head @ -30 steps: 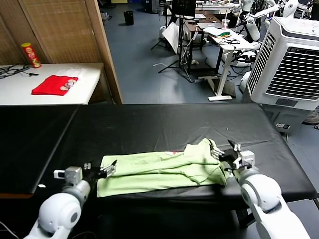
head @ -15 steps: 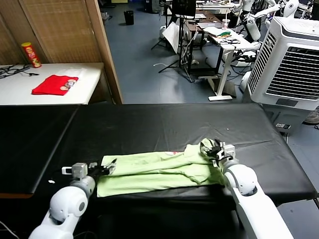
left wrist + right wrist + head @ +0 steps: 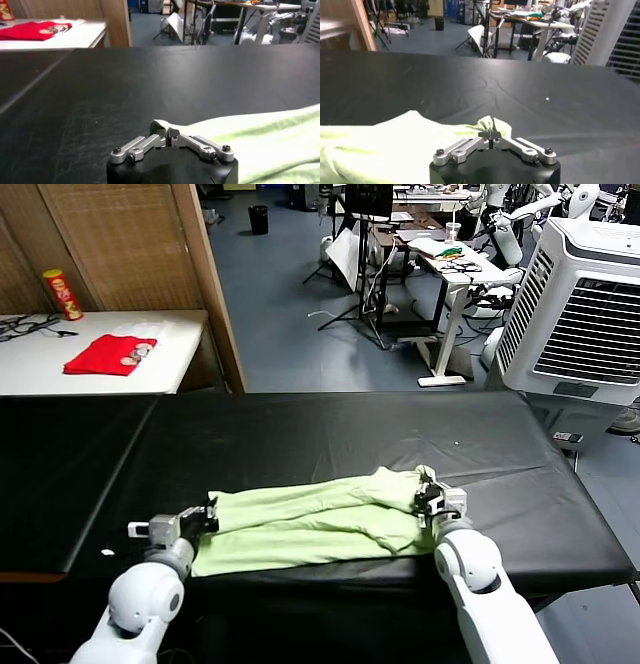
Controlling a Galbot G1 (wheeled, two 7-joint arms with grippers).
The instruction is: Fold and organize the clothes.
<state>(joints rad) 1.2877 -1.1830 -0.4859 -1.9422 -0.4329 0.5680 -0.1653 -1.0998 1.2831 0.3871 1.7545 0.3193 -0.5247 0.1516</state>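
1. Pale green shirt [image 3: 310, 524] is lying in a long folded band near the front edge of the black table [image 3: 300, 434], stretched between the two sets of fingers, likely so both ends can be lifted together.
2. Left gripper [image 3: 205, 517] is pinching the band's left corner, fingers clamped on cloth.
3. Right gripper [image 3: 428, 496] is pinching the bunched right end, fingers closed on it.
4. Both arms are reaching low and forward from the near side.

Shirt [image 3: 310, 524]: collar, buttons, printed patch hidden in the folds. Wrist views cut the shirt off at the frame edge. Left gripper [image 3: 169, 136] and right gripper [image 3: 491, 135] jaw tips buried in cloth, bodies cropped at the frame bottom. Red garment [image 3: 110, 354] print too small to read. Can [image 3: 62, 294] label unreadable. Desk [image 3: 330, 434] near edge hidden behind the arms.
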